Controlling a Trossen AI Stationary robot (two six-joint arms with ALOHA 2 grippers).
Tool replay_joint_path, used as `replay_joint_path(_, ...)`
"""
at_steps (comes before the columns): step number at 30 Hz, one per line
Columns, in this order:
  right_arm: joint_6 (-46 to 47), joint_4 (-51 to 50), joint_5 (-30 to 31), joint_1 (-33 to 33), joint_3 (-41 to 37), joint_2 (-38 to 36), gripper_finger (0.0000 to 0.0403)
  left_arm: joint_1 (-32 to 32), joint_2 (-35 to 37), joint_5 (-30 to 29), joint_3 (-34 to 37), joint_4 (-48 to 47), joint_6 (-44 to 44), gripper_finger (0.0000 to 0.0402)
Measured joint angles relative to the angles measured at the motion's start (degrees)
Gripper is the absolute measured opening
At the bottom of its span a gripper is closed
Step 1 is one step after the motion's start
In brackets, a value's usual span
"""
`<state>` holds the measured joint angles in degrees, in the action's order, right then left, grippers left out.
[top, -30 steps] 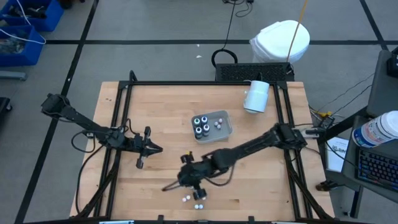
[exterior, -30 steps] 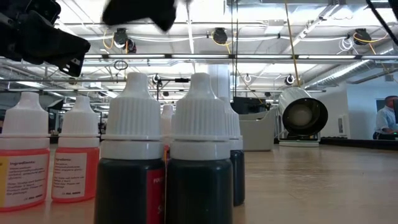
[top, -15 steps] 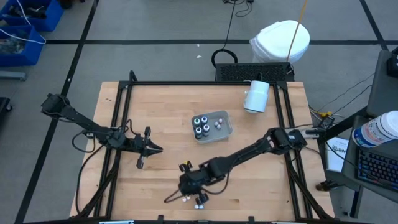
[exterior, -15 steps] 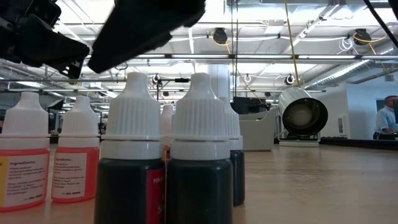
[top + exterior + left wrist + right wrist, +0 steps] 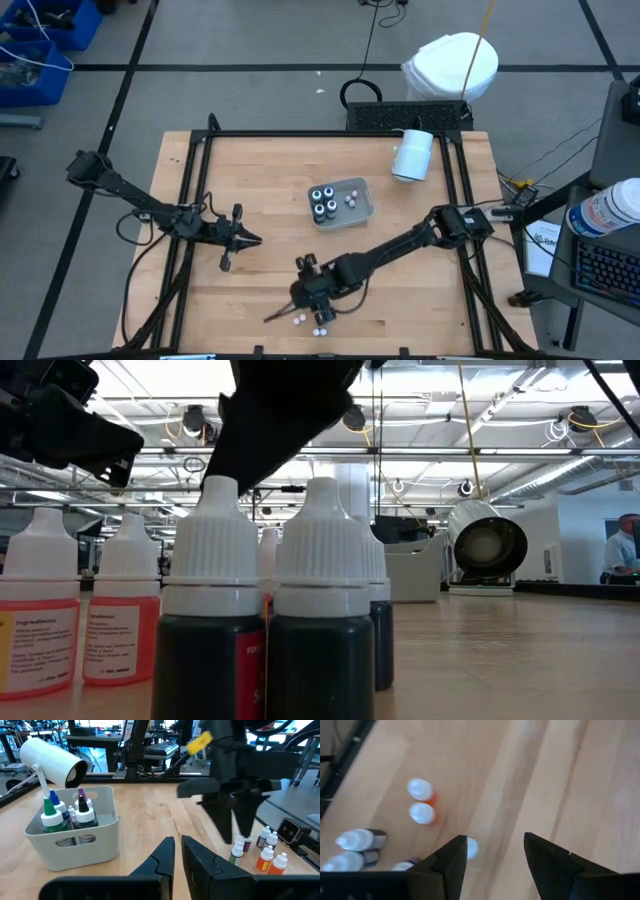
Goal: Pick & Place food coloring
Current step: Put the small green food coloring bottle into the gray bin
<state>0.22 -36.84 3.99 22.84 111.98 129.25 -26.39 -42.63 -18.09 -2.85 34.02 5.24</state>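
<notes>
High view: my right gripper point(image 5: 312, 300), jaws apart and empty, hangs over food coloring bottles point(image 5: 309, 322) at the surface's near edge; more sit in the grey tray point(image 5: 366, 208). Left gripper point(image 5: 252, 239) waits, jaws closed.

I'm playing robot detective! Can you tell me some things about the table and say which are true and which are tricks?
1. The grey tray holds some bottles. True.
2. The white cylinder stands upright. False: it is tilted on a stand.
3. The right end effector is open above loose bottles on the table. True.
4. The left end effector grips a bottle. False: it holds nothing.
5. All the bottles are in the tray. False: several stand on the wood.
</notes>
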Motion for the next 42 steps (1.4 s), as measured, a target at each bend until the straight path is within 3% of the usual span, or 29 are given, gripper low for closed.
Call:
replay_joint_path(8,2.0,1.3,-7.3,-1.2,0.0,0.0,0.0179,0.0,0.0,0.0,0.0,-0.6,-0.1,0.0042)
replay_joint_path(21,4.6,4.4,-5.2,-1.0,-2.1,2.0,0.0176,0.0,-0.1,0.0,0.0,-1.3,0.3,0.0042)
replay_joint_path(42,6.8,7.2,-8.5,-1.6,-6.5,2.0,0.0170,0.0,-0.1,0.0,0.0,-1.4,0.2,0.0042)
